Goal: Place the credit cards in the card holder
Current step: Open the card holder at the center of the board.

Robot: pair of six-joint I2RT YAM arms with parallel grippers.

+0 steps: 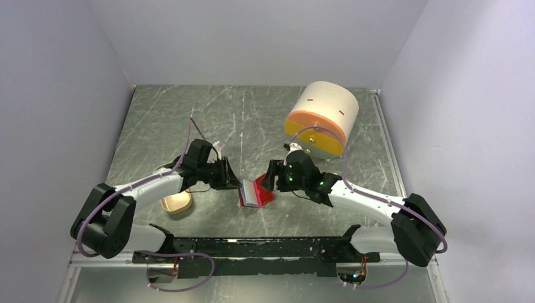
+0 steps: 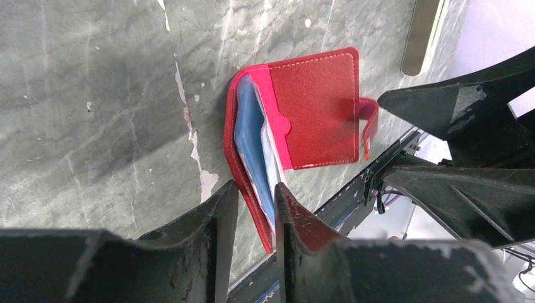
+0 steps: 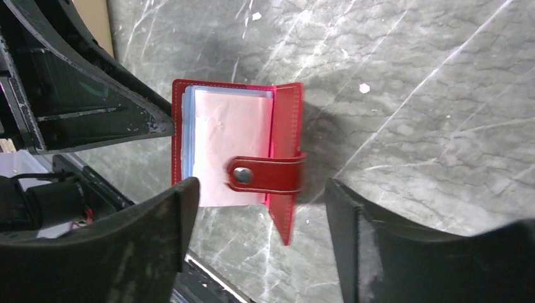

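The red card holder is held half open above the grey marbled table between both arms. In the left wrist view its red cover folds over pale blue pockets. My left gripper has its narrow jaws pinched on the near cover edge and pocket pages; from above it sits at the holder's left side. My right gripper stands wide open around the snap tab without touching it, at the holder's right. A pale pinkish credit card shows inside the pockets. No loose cards are in view.
A beige oval tray sits under the left forearm. A big cream-and-orange cylinder lies on its side behind the right arm. The black mounting rail runs along the near edge, close to the holder. Pale walls enclose the table on three sides.
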